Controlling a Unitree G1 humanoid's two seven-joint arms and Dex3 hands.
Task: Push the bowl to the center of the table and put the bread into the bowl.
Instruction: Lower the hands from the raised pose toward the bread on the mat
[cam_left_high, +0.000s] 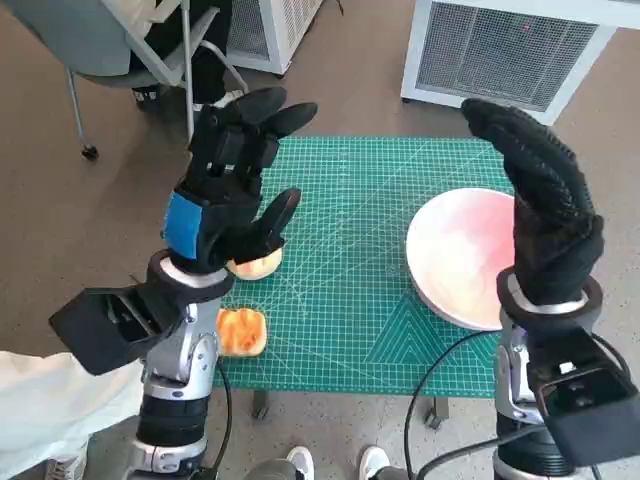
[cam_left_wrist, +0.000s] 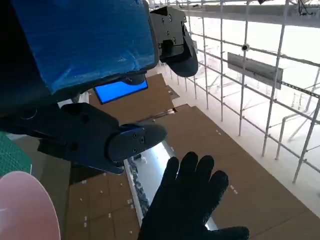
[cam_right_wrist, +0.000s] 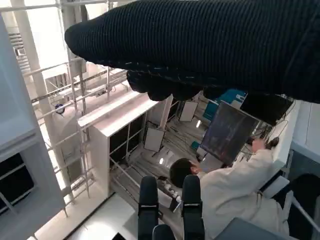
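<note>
Both robot hands raised, nothing held; bowl not yet pushed.

Bowl (cam_left_high: 460, 255) sits at the desk's (cam_left_high: 350, 300) right edge, bread (cam_left_high: 241, 331) at its left edge; the right robot hand (cam_left_high: 545, 215) and left robot hand (cam_left_high: 235, 185) hover, fingers spread; the right should push low against the rim.

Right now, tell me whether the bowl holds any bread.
Empty. The head view shows the bowl's pale inside bare, while both bread pieces lie on the green mat at the table's left side.

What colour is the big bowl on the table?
The bowl is pale pink and white, seen best in the head view.
</note>
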